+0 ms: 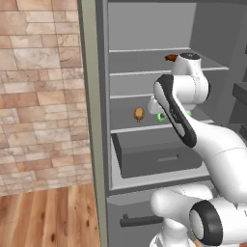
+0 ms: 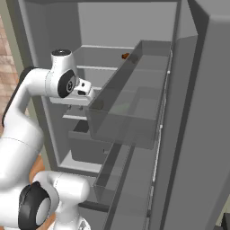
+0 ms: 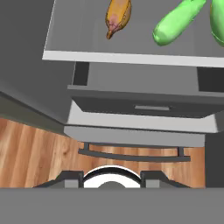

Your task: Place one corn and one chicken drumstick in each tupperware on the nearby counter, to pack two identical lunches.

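Hand view: drumstick (image 3: 118, 17) beside corn (image 3: 178, 22) (shelf)

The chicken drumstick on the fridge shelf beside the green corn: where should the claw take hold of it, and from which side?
Grip the chicken drumstick across its thick rounded body, not the narrow end that points toward the shelf's front edge. It lies flat and apart from the corn, so coming from the open front with one finger on each long side looks safest.

One drumstick (image 1: 139, 114) (image 1: 171, 58) — two corn cobs (image 3: 178, 22) (image 3: 218, 17)
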Controlling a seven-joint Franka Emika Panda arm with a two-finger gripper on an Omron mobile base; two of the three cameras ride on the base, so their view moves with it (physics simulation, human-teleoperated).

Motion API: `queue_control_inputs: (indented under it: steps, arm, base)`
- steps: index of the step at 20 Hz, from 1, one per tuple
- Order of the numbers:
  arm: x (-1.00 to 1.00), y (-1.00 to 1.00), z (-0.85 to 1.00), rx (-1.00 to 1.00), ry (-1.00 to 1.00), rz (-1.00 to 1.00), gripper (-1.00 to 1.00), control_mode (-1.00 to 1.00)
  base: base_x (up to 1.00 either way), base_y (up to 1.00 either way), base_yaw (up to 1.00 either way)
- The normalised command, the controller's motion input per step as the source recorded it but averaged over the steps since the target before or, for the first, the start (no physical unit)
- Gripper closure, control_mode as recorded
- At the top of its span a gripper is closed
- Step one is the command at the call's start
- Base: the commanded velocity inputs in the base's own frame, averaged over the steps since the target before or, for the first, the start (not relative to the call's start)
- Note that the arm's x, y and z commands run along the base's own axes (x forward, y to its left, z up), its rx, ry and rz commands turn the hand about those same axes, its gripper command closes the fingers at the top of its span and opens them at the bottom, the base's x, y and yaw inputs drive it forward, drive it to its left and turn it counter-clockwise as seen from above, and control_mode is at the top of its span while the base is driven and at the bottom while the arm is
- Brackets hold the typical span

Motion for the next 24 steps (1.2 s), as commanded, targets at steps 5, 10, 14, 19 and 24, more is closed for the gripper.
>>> queue_control_inputs:
  steps: [5, 10, 14, 19, 24]
  arm:
    - [-0.24, 0.0, 0.0, 0.0, -0.09, 0.0, -1.0, -1.0]
    - [-0.48, 0.0, 0.1, 0.0, -0.29, 0.0, -1.0, -1.0]
    - [-0.34, 0.0, 0.19, 0.0, -0.37, 0.0, -1.0, -1.0]
    - [-0.17, 0.0, 0.37, 0.0, -0.23, -0.01, -1.0, -1.0]
    - [0.0, -0.02, 0.58, 0.0, -0.04, -0.01, -1.0, -1.0]
  base:
    - [0.0, 0.0, 0.0]
    - [0.0, 0.0, 0.0]
    - [0.0, 0.0, 0.0]
    - [0.0, 0.0, 0.0]
    - [0.0, 0.0, 0.0]
